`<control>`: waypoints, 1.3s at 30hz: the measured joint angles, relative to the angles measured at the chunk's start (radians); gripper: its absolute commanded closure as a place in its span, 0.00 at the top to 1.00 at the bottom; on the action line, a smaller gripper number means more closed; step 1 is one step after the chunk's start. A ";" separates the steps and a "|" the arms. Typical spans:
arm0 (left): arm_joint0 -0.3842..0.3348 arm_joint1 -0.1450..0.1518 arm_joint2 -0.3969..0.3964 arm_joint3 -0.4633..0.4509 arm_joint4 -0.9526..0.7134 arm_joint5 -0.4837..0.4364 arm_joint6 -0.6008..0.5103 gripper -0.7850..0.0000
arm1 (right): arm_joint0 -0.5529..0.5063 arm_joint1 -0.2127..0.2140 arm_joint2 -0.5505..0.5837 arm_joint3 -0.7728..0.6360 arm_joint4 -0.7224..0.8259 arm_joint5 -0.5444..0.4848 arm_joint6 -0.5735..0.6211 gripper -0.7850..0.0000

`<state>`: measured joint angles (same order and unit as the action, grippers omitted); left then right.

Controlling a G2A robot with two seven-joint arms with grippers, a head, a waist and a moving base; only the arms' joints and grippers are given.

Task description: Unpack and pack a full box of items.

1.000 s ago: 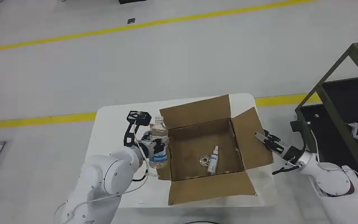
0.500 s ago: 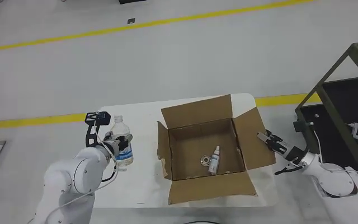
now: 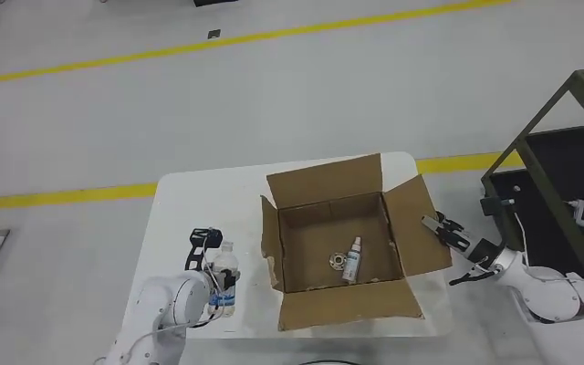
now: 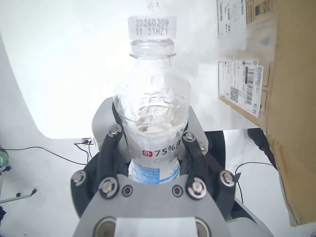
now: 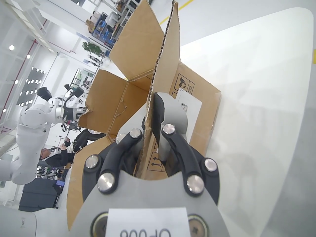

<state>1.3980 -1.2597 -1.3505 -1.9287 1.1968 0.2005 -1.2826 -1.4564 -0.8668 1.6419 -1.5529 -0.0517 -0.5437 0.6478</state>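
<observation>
An open cardboard box (image 3: 339, 310) stands in the middle of the white table (image 3: 182, 196); its side (image 4: 286, 50) rises beside my left arm. Inside lie a small white spray bottle (image 3: 351, 260) and a round metal part (image 3: 335, 262). My left gripper (image 3: 219, 290) is shut on a clear water bottle (image 3: 224, 278) with a white cap (image 4: 153, 29), held near the table's front left edge, left of the box. My right gripper (image 3: 436, 228) is shut on the box's right flap (image 5: 161, 57), the cardboard edge clamped between its fingers (image 5: 158, 114).
A dark metal rack (image 3: 538, 173) stands off the table's right side. The table's left part is bare white surface. The box's other flaps (image 3: 324, 181) stand open at the far and near sides.
My left arm carried the water bottle from beside the box's left wall out to the left, then down toward the table's front left. The right gripper kept its hold on the flap.
</observation>
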 measured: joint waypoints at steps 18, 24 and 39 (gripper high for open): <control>0.001 0.000 0.030 0.083 0.044 -0.029 0.062 0.00 | -0.002 -0.004 -0.010 0.024 0.047 -0.051 0.027 0.00; -0.034 -0.003 0.063 0.206 0.081 -0.031 0.098 0.00 | -0.011 -0.003 0.001 0.028 0.060 -0.064 0.031 0.00; -0.111 -0.014 0.120 0.476 0.184 -0.006 0.245 0.00 | -0.033 -0.001 0.032 0.025 0.078 -0.079 0.047 0.00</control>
<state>1.2872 -1.2739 -1.2307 -1.4525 1.3810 0.1949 -1.0377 -1.4894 -0.8674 1.6741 -1.5281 0.0264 -0.6224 0.6946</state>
